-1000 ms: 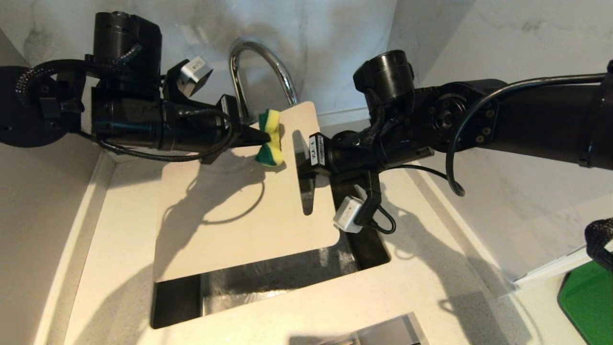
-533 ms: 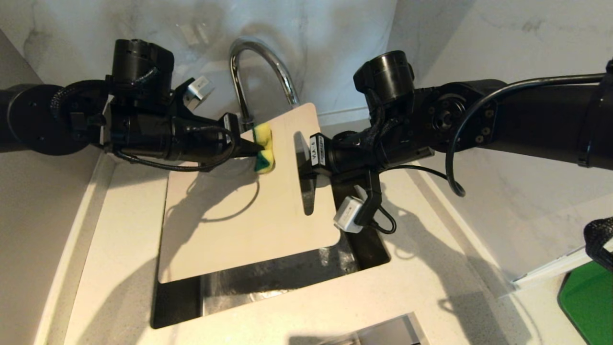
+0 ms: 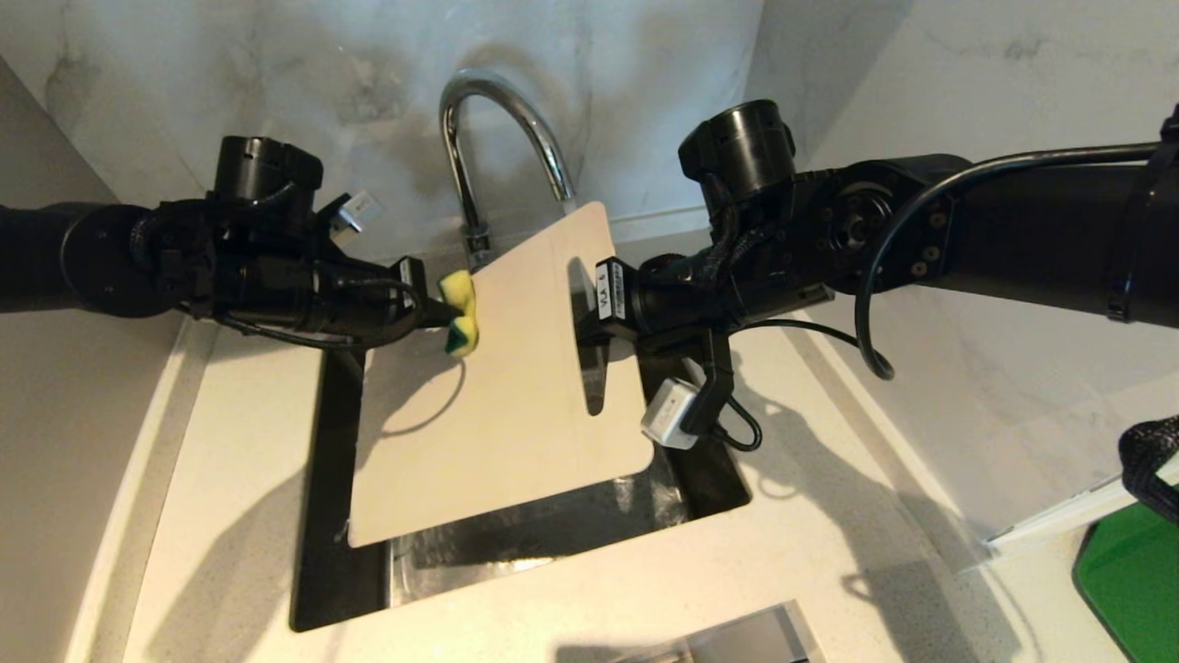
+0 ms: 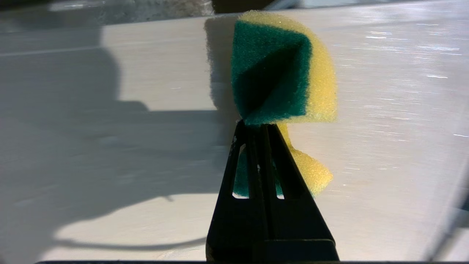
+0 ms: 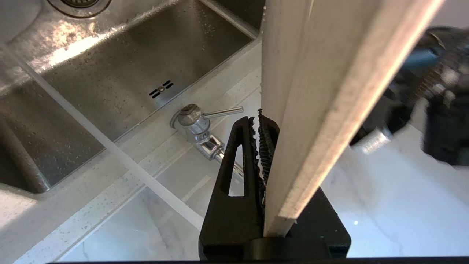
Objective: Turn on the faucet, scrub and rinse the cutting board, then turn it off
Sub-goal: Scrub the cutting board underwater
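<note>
Scrubbing under way at frame centre: board (image 3: 516, 387) tilted over sink (image 3: 322, 589), clamped by right gripper (image 3: 589, 336); sponge (image 3: 459, 313) pinched in left gripper (image 3: 440, 318) against board's upper-left edge. Water running from faucet (image 3: 497, 120); rinse and shut-off apparently left.

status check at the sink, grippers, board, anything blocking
Left gripper shut on sponge, pressed to cutting board. Right gripper shut on board's edge, holding it tilted over sink. Nothing blocking.
</note>
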Controlling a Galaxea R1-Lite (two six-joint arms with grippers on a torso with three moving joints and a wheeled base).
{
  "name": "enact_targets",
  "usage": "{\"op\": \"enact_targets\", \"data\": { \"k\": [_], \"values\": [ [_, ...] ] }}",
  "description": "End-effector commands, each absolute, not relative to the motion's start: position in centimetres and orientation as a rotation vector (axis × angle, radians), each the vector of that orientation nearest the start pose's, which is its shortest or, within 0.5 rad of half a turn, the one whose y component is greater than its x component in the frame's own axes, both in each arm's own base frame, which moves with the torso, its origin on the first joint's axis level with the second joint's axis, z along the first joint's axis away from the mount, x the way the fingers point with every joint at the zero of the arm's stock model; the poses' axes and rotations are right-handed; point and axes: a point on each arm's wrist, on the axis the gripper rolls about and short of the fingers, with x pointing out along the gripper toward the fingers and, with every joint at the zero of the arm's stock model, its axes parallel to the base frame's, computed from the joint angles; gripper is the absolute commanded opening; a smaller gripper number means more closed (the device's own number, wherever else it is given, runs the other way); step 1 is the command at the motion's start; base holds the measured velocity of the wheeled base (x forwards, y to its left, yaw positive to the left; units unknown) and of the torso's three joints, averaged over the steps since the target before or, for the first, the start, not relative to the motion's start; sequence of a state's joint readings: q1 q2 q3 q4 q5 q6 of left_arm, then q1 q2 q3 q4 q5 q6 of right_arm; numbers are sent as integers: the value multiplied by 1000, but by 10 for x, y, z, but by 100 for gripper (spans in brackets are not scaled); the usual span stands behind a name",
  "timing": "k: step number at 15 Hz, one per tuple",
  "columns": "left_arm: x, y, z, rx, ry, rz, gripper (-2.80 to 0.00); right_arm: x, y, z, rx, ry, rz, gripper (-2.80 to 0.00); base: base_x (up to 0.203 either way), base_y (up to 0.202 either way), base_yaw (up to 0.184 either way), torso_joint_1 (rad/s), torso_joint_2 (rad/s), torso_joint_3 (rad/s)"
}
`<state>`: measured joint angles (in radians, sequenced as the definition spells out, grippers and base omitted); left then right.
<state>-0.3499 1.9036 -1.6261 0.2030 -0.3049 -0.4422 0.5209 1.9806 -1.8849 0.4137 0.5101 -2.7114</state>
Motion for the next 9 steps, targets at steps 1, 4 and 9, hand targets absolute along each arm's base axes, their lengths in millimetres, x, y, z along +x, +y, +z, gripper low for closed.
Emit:
{"op": "enact_targets", "data": {
  "k": [1,4,9],
  "values": [
    [357,-123,250,-406,649,-486,-280,330,202,287,-2334,-1185,975,-280,0,0,0,0,0,0],
    [367,-107,240,-415,662,-435,-280,329,202,289,-2335,-1187,968,-280,0,0,0,0,0,0],
    [372,-69,219,-415,694,-394,-280,328,201,290,-2336,-1188,964,-280,0,0,0,0,0,0]
  ]
}}
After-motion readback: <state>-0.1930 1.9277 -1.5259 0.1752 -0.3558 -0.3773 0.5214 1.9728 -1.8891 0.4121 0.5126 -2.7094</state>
